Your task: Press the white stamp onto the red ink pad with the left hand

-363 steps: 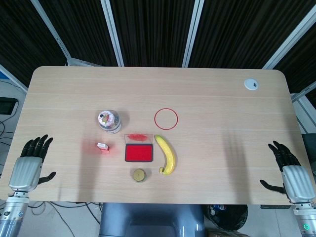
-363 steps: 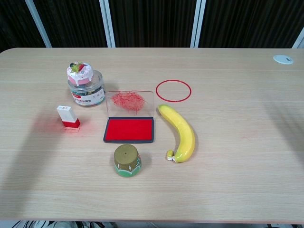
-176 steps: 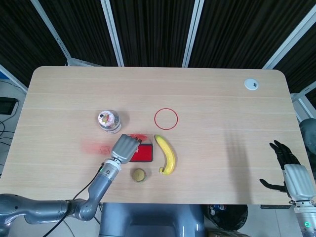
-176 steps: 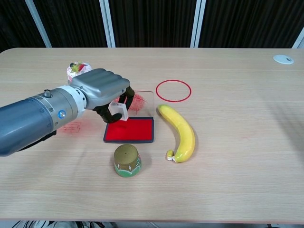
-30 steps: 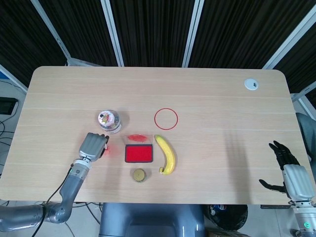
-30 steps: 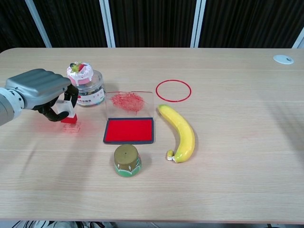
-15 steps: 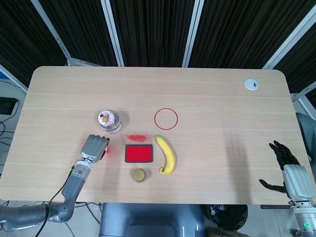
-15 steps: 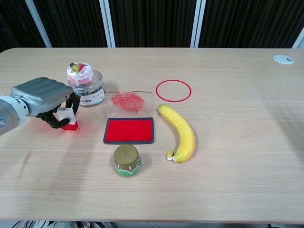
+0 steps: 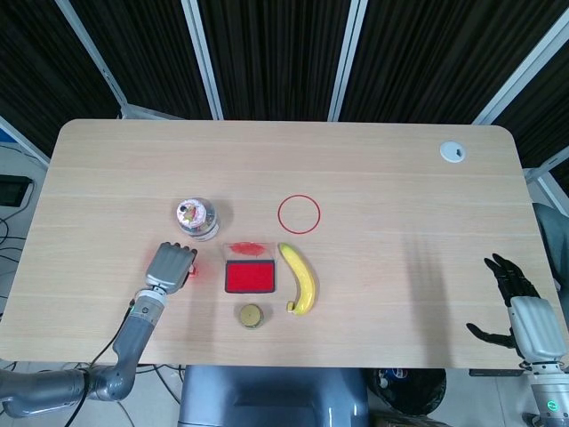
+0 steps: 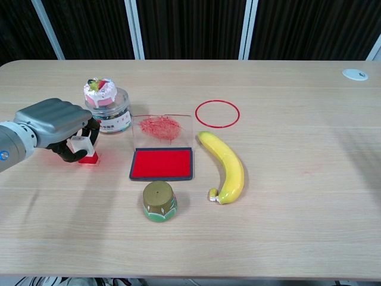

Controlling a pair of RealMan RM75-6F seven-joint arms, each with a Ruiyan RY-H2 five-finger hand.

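Left hand [image 10: 56, 126] curled around the white stamp [image 10: 83, 147], the stamp's red base down on the wooden table [image 10: 297, 196] at about nine o'clock from the red ink pad [image 10: 162, 163] and well apart from it; white top pinched between dark fingertips [image 10: 90, 132], knuckles arched over it in the chest view

From the head view, same hand [image 9: 170, 264] covering all but a red sliver of the stamp [image 9: 191, 269], forearm trailing off toward seven o'clock past the table edge

Ink pad [image 9: 249, 276] lying open and flat near table centre, its clear lid [image 10: 162, 128] folded back at twelve o'clock and smeared with red ink

Just beyond the held stamp, at roughly one o'clock from it, a clear jar [image 10: 107, 108] with a pink cake-shaped top; whether jar and hand touch cannot be told

Banana [image 10: 227, 165] stretched along the pad's three o'clock side, stem end toward the near edge; thin red ring [image 10: 217, 113] flat on the wood at the banana's twelve o'clock

Small green-and-gold cup [image 10: 159, 201] upside down at six o'clock from the pad, close to it

White round cap [image 9: 452, 151] set in the table's far corner at about two o'clock

Right hand [image 9: 523, 308] above the table's near right corner at four o'clock, seen only from the head view, dark fingers spread apart and holding nothing
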